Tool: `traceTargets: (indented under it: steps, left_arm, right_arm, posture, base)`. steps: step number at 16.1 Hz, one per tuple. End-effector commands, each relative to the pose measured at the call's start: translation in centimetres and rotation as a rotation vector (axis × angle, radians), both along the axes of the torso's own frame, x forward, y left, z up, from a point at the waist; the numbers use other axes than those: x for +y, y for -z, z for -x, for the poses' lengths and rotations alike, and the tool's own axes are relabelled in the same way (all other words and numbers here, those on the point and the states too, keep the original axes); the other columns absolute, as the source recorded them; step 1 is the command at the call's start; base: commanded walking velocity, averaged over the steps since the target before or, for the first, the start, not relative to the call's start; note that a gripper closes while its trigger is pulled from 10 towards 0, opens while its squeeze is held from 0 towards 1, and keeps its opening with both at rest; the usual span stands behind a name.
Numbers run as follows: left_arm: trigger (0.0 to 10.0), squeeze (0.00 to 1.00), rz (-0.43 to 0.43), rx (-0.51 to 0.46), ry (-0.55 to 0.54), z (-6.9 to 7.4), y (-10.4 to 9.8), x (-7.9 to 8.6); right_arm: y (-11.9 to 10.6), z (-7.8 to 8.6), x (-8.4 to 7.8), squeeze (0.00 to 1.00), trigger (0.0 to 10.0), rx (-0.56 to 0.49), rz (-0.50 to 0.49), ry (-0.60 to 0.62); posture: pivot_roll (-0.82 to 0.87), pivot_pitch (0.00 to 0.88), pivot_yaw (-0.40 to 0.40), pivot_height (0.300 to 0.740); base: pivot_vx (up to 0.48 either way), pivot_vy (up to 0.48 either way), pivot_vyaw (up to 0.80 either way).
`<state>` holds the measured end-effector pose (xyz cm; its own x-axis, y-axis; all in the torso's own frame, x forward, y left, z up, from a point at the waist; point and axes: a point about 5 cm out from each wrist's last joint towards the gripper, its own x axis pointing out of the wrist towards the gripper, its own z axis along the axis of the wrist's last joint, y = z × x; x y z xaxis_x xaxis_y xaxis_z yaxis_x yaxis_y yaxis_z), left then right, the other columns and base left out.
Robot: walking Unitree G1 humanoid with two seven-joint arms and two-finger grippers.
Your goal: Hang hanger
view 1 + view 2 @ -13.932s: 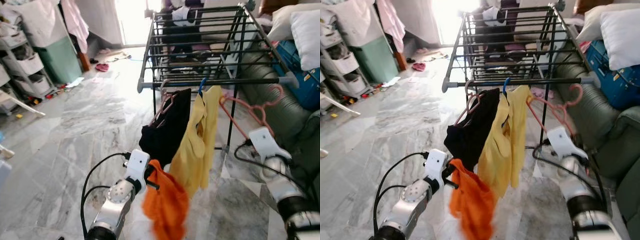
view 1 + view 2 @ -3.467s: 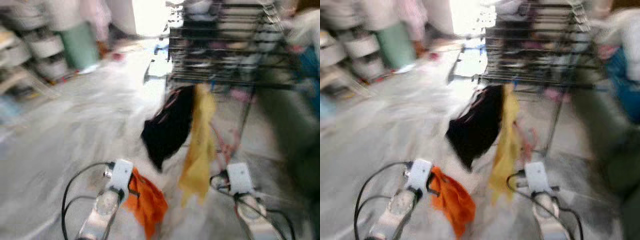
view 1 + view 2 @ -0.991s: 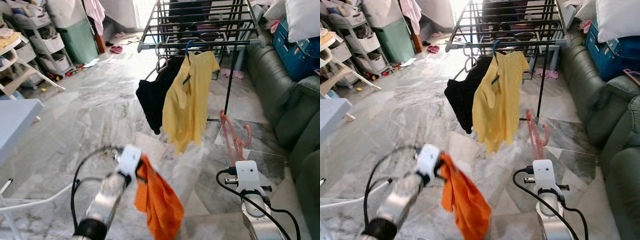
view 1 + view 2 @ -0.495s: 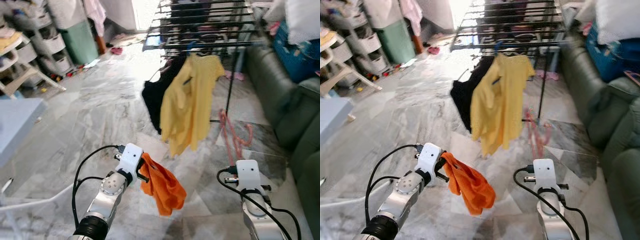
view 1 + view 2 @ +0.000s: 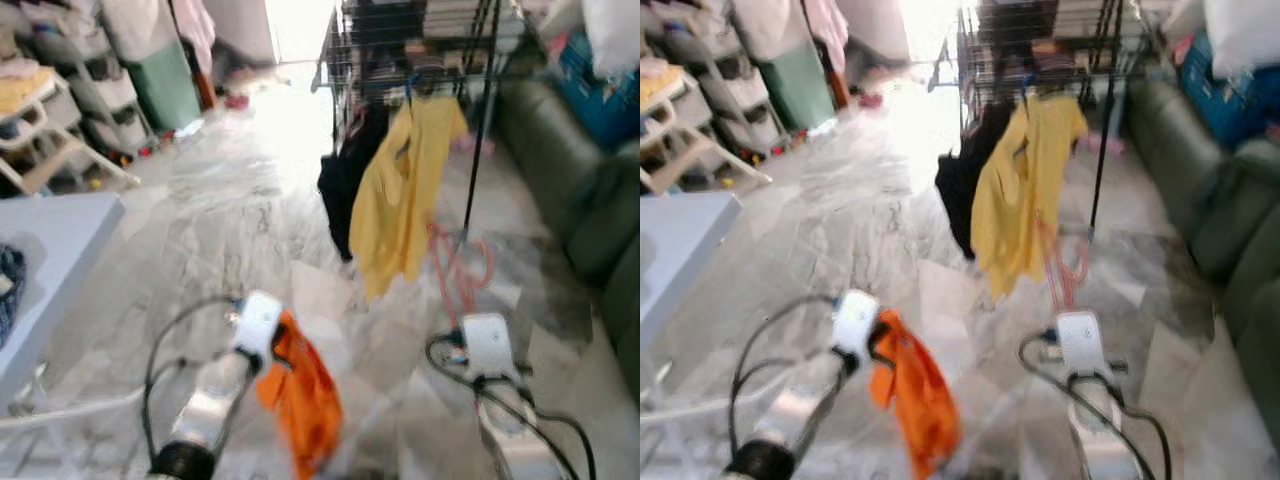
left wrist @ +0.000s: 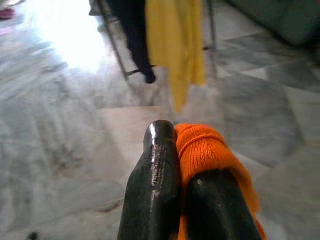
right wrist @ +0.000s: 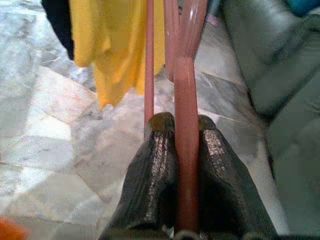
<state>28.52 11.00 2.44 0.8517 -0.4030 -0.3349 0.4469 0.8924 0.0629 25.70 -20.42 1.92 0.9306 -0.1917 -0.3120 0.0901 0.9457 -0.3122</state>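
Pink plastic hanger [image 7: 186, 125]: sitting pinched between the two black fingers of the right gripper [image 7: 186, 131], rising out in front of the robot above the marble floor [image 5: 200, 230]. Orange cloth [image 5: 300, 395]: hanging from the left gripper [image 6: 184, 150], whose fingers are clamping it. Drying rack [image 5: 440, 40]: standing well ahead, carrying a yellow shirt [image 5: 405, 195] and a black garment [image 5: 345, 180] side by side. Green sofa [image 5: 1230, 230]: lying along the robot's right.

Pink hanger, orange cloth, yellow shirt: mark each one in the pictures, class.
pink hanger [image 7: 187, 125], right wrist view, on its bar between the fingers.
orange cloth [image 5: 300, 392], left eye view, on its hanging middle.
yellow shirt [image 5: 1025, 190], right eye view, on its front.
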Motion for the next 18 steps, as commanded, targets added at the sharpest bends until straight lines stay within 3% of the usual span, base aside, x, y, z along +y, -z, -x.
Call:
traceTargets:
  steps: [1, 5, 9, 11, 14, 16, 18]
  left_arm:
    - [10.0, 0.0, -0.009, -0.045, -0.003, -0.6, -0.9, 0.7]
    - [10.0, 0.0, 0.017, -0.042, 0.011, 0.0, -0.6, 0.4]
    - [10.0, 0.0, -0.005, -0.087, 0.024, -0.5, -1.4, 0.9]
    - [10.0, 0.0, -0.071, -0.162, 0.062, -1.8, -2.7, 1.0]
    - [10.0, 0.0, -0.156, -0.26, 0.105, -3.6, -4.5, 0.3]
    - [10.0, 0.0, -0.184, -0.317, 0.147, -4.0, -5.4, -0.1]
    - [10.0, 0.0, -0.274, -0.349, 0.148, -4.4, -5.4, 0.4]
  right_arm:
    - [-0.5, -0.5, 0.7, 0.0, 10.0, -0.025, -0.01, -0.016]
    - [-0.4, -0.4, 0.8, 0.0, 10.0, -0.023, -0.008, -0.022]
    - [-0.1, 0.3, 1.4, 0.0, 10.0, -0.011, -0.004, -0.074]
    - [-0.5, 0.9, 3.4, 0.0, 10.0, -0.001, -0.081, -0.296]
    - [-1.3, 1.9, 5.0, 0.0, 10.0, 0.063, -0.09, -0.645]
    - [-2.0, 1.9, 4.7, 0.0, 10.0, 0.088, -0.116, -0.7]
    - [-2.7, 1.6, 3.5, 0.0, 10.0, 0.104, -0.096, -0.718]
  posture:
    - [-0.16, 0.0, 0.107, 0.74]
    - [-0.16, 0.0, 0.105, 0.74]
    - [-0.14, 0.0, 0.108, 0.74]
    - [-0.14, 0.0, 0.117, 0.74]
    - [-0.15, 0.0, 0.135, 0.74]
    - [-0.15, 0.0, 0.141, 0.74]
    - [-0.16, 0.0, 0.152, 0.74]
  base:
    - [0.0, 0.0, 0.0]
    - [0.0, 0.0, 0.0]
    - [0.0, 0.0, 0.0]
    - [0.0, 0.0, 0.0]
    - [0.0, 0.0, 0.0]
    - [0.0, 0.0, 0.0]
    - [0.0, 0.0, 0.0]
